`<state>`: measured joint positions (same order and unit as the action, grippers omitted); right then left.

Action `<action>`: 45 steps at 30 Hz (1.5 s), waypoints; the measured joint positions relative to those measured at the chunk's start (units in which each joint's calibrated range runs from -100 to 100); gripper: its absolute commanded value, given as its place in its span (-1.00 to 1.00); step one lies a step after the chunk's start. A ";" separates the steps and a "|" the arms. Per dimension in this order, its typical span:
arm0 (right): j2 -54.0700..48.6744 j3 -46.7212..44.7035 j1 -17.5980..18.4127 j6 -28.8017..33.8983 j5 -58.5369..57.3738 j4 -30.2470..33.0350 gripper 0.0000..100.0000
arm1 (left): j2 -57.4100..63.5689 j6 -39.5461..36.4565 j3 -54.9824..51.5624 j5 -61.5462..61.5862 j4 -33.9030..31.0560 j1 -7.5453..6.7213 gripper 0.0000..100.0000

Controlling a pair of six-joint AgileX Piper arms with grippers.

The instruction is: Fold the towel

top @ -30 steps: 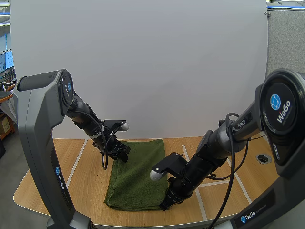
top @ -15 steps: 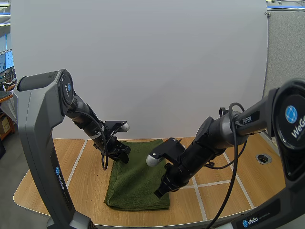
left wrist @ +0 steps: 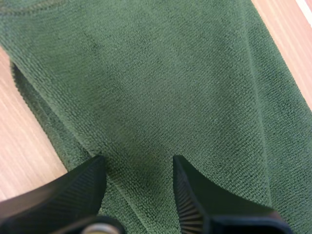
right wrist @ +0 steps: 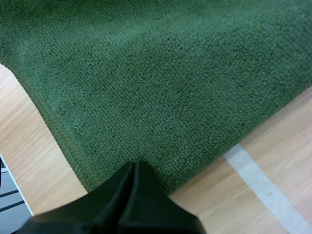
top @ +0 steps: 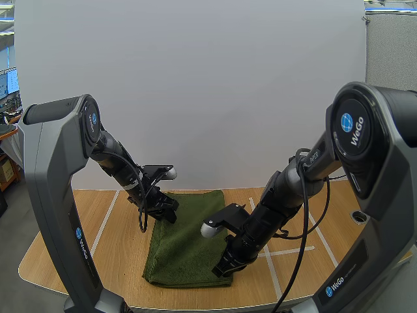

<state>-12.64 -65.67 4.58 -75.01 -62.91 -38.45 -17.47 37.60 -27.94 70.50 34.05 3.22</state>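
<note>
**Resting at opposite ends of a green towel, two sets of robot fingers**

The left fingers [left wrist: 195, 195] stand apart, ribbed inner faces turned to each other, with nothing between them. They sit low over the far left part of the towel [left wrist: 161, 83], near an edge where a lower layer shows. The right fingers [right wrist: 134, 185] lie pressed together as one dark wedge, tip at the towel's near right edge, just beside a white tape line [right wrist: 258, 183]. The towel lies flat, a long dark green rectangle, on the wooden counter [top: 117, 241], between the two arms.
</note>
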 measured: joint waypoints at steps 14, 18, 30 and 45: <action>0.00 0.00 0.00 -0.10 0.00 0.00 -1.00 | 0.00 0.00 0.00 0.52 0.34 0.00 0.36; 0.00 0.00 0.00 -0.37 0.00 0.00 -1.00 | 0.00 0.10 0.00 0.66 0.45 0.00 -0.06; 0.00 0.00 0.00 -0.37 0.00 0.00 -1.00 | 0.00 0.41 0.00 0.83 0.69 0.00 -1.00; 0.00 0.00 0.00 -0.37 0.00 0.00 -1.00 | 0.00 0.04 4.54 0.83 -3.22 0.00 -1.00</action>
<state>-12.64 -65.67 4.58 -75.38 -62.91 -38.45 -17.47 37.63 -23.41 71.33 30.83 3.22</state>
